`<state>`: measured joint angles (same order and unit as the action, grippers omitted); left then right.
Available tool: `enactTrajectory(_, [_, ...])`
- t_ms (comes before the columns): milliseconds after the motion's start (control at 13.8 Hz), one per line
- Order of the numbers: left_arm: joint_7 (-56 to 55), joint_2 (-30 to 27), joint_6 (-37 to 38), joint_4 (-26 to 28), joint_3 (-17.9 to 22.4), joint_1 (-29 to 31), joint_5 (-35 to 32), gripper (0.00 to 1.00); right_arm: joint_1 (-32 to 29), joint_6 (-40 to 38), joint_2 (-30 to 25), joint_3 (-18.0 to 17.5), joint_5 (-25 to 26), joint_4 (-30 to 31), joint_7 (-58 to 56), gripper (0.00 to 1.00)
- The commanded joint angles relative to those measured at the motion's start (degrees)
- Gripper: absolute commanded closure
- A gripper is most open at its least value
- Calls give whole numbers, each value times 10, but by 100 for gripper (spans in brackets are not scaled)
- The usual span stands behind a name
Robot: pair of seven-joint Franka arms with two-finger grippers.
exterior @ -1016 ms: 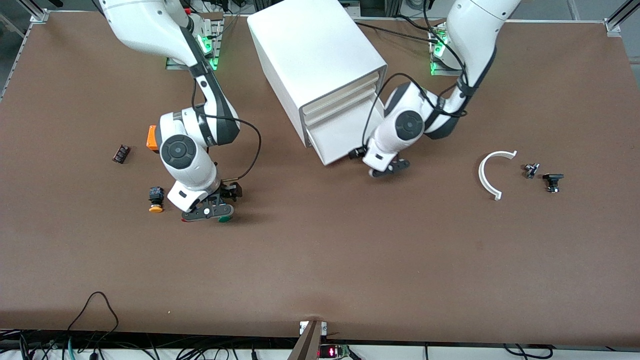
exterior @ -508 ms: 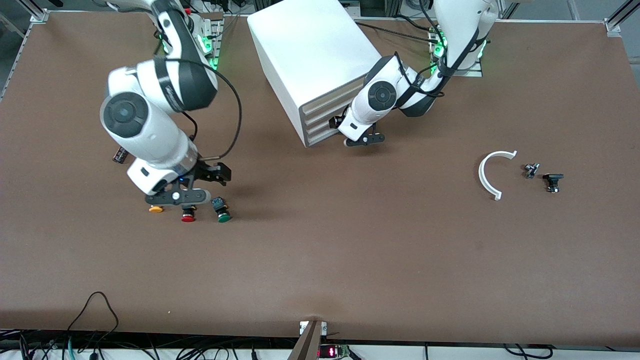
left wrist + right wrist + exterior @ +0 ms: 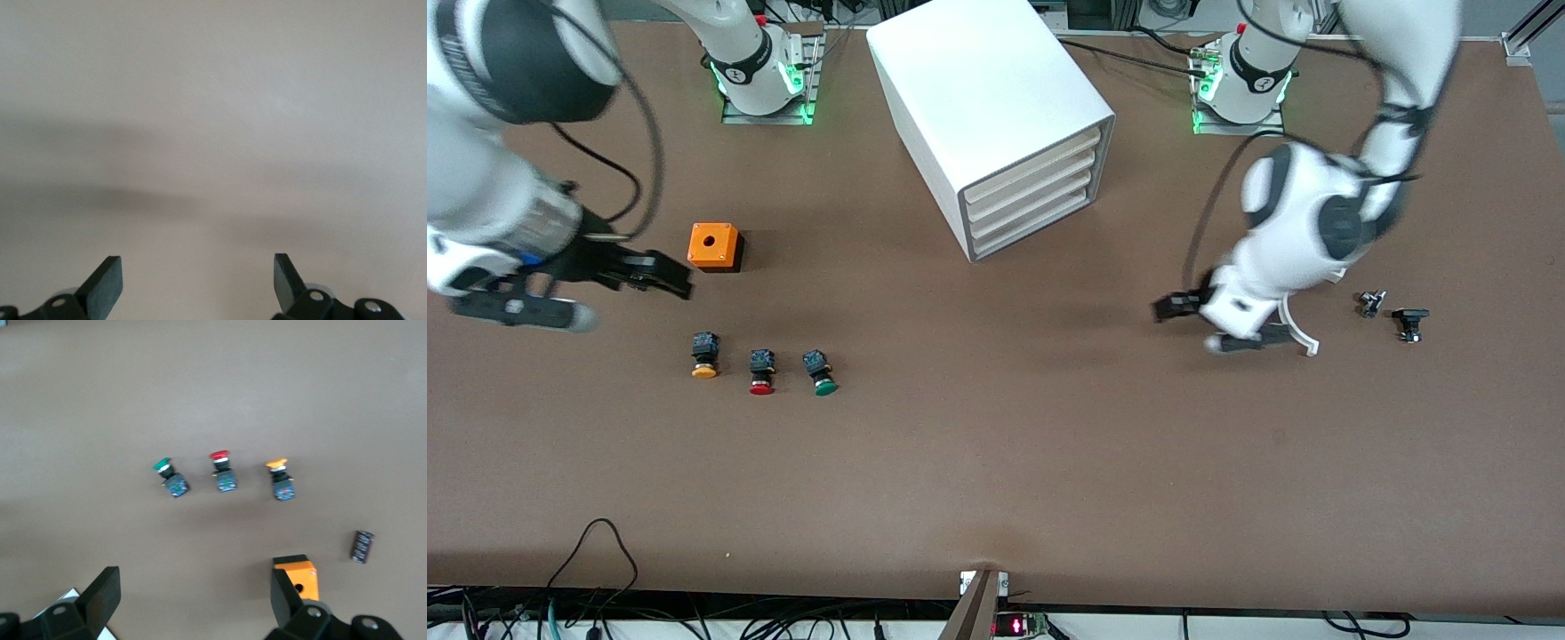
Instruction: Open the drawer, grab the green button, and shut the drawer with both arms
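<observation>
On the brown tabletop, the cabinet serves as the landmark. Nearest the front camera, well toward the right arm's end from the cabinet and nearer to the camera than it, three push buttons lie in a row. The button with the green cap is the one closest to the cabinet and lies free on the tabletop, touched by nothing; the red-capped button is in the middle and the yellow-capped button is at the outer end of the row.

A little farther from the camera, toward the left arm's end from the cabinet, the left gripper hangs in the air over a white curved piece; the left wrist view shows its fingers spread with nothing between them. Two small dark parts lie just outside that piece.

The right gripper is up in the air at the right arm's end, fingers spread and empty. An orange box sits between it and the cabinet, and a small dark block shows near the box in the right wrist view.

The cabinet stands farthest of these, between the two arm bases. The drawer, the lowest of four cream fronts, sits flush with the three above it, shut.
</observation>
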<state>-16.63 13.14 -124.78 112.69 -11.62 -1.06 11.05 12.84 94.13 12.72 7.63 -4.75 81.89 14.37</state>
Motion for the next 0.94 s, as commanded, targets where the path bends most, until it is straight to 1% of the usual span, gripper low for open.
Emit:
enactTrajectory(0, [50, -85, 157, -57, -2, 46, -74, 0, -108, -36, -28, -68, 6, 12, -33, 0])
enactTrajectory(73, [64, -102, 200, -76, 0, 58, -92, 0, -113, -45, -40, -67, 13, 18, -38, 0])
enactTrajectory(145, [77, -122, 228, -83, 7, 65, -95, 0, -118, -48, -54, -66, 34, 30, -41, 0])
enactTrajectory(218, [84, -140, 243, -83, 18, 66, -95, 0, -120, -61, -61, -65, 54, 35, -46, 0])
enactTrajectory(290, [93, -144, 253, -86, 25, 67, -96, 0, -121, -89, -62, -58, 66, 31, -53, 0])
enactTrajectory(363, [105, -149, 256, -87, 24, 70, -96, 0, -121, -101, -64, -39, 78, 30, -56, 0])
enactTrajectory(581, [106, -147, 257, -87, 25, 71, -95, 0, -121, -118, -96, -17, 76, 45, -57, 0])
enactTrajectory(653, [106, -147, 258, -87, 26, 74, -95, 0, -121, -119, -103, -17, 78, 49, -58, 0])
enactTrajectory(871, [106, -149, 272, -90, 25, 84, -96, 0, -121, -95, -134, -16, 81, 92, -127, 0])
